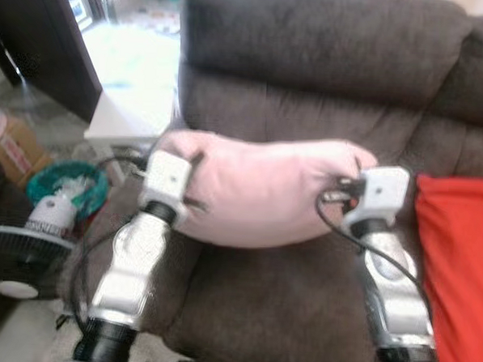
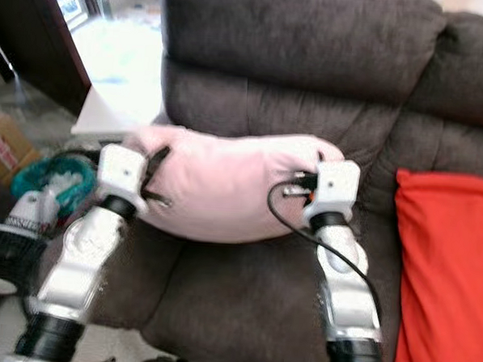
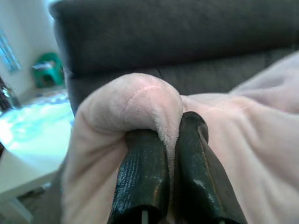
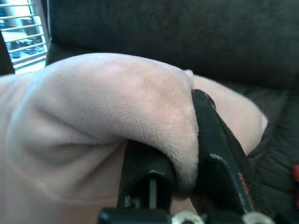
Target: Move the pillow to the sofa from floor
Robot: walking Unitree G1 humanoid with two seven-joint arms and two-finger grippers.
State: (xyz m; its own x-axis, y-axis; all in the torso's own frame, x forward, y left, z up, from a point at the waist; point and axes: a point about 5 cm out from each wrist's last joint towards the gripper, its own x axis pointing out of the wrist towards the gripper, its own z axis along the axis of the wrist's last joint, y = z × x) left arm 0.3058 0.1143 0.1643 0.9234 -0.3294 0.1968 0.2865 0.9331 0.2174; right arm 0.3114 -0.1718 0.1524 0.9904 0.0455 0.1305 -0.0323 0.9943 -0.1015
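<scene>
- Left hand (image 3: 170,154) is clenched on the left end of the pillow (image 1: 261,190), a fold of pink plush pinched between its two black fingers (image 3: 142,182)
- Right hand (image 4: 187,158) grips the pillow's right end the same way (fabric bulges over the fingertips)
- The pillow hangs between the two hands, sagging in the middle, above the seat of the sofa (image 1: 314,39) and in front of its backrest
- A red cushion (image 1: 459,273) lies on the sofa, right of the right arm
- Left of the sofa stand a white tabletop (image 1: 133,94), a teal basket (image 1: 63,184) and a fan (image 1: 15,254) on the floor
</scene>
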